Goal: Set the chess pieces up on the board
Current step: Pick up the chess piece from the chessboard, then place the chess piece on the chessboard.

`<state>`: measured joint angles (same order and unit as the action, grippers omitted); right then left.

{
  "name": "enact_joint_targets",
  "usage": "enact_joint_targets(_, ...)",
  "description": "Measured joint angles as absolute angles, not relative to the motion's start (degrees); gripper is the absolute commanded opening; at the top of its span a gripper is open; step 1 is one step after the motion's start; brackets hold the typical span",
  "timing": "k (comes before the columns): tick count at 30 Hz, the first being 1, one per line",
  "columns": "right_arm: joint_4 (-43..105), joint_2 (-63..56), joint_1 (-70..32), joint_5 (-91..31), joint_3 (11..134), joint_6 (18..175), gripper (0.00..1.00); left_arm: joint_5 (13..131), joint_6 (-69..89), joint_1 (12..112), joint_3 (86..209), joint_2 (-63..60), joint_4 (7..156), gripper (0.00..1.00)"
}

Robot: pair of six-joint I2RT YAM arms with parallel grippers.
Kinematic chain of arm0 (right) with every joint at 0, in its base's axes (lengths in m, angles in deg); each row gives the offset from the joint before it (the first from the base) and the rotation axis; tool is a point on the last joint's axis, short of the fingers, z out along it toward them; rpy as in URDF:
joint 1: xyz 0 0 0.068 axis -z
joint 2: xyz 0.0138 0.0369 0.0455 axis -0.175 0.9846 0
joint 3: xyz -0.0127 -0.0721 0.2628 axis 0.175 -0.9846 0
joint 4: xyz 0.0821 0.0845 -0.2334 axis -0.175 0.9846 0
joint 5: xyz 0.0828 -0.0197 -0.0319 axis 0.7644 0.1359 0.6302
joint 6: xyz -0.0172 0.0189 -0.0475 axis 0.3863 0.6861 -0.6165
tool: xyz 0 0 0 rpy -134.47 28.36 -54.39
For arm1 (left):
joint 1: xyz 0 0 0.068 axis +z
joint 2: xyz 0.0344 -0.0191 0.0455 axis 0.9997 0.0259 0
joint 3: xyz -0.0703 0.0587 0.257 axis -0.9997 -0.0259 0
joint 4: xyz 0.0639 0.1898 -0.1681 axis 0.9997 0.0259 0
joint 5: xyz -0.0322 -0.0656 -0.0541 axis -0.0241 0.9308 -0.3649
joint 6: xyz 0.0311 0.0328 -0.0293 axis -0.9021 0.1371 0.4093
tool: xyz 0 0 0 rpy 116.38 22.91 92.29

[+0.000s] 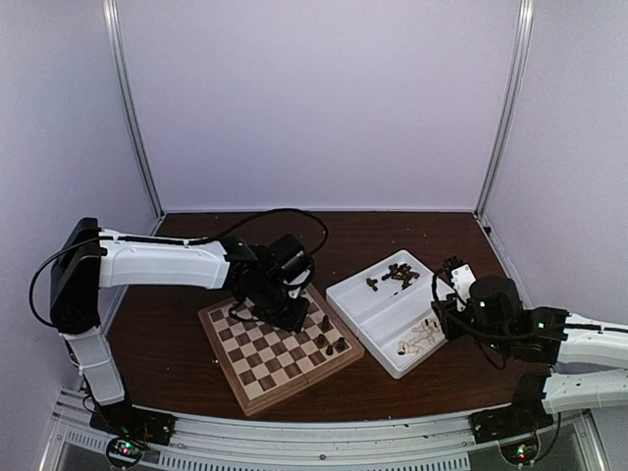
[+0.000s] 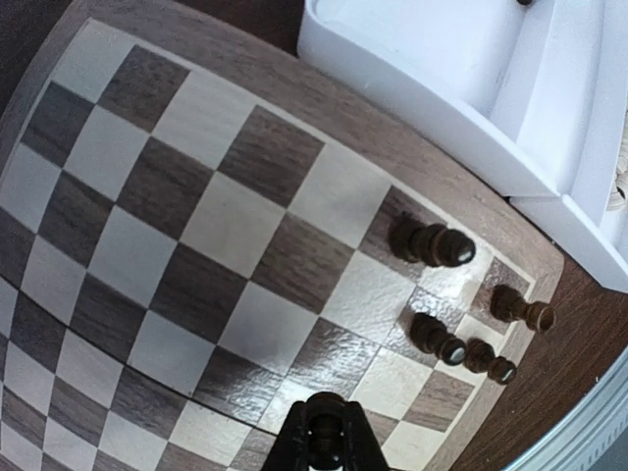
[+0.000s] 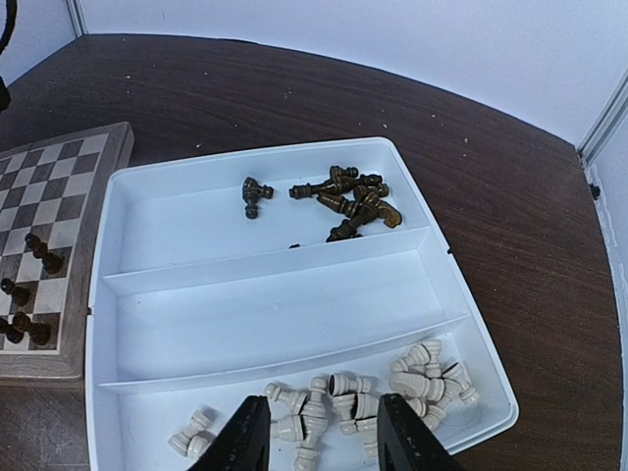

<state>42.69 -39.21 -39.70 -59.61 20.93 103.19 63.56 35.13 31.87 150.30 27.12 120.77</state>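
Observation:
The board lies front centre, with several dark chess pieces standing near its right corner. In the left wrist view they stand at the board's right corner, the largest farthest in. My left gripper hovers over the board's inner squares, shut on a dark piece. My right gripper is open above a pile of cream pieces in the white tray's near compartment. Loose dark pieces lie in its far compartment.
The tray sits right of the board, touching or nearly touching its edge; its middle compartment holds nothing. White walls enclose the brown table on three sides. A black cable loops over the left arm.

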Motion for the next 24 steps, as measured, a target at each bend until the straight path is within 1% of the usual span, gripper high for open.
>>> enact_joint_targets(12,42.64,-39.3,-39.7,-59.33,20.89,103.15,0.41,67.71,32.9,31.87,157.29,33.83,119.55,0.0)
enact_joint_targets(24,42.64,-39.32,-39.7,-59.33,20.89,103.15,0.42,68.17,32.55,31.87,158.16,35.12,119.33,0.0)
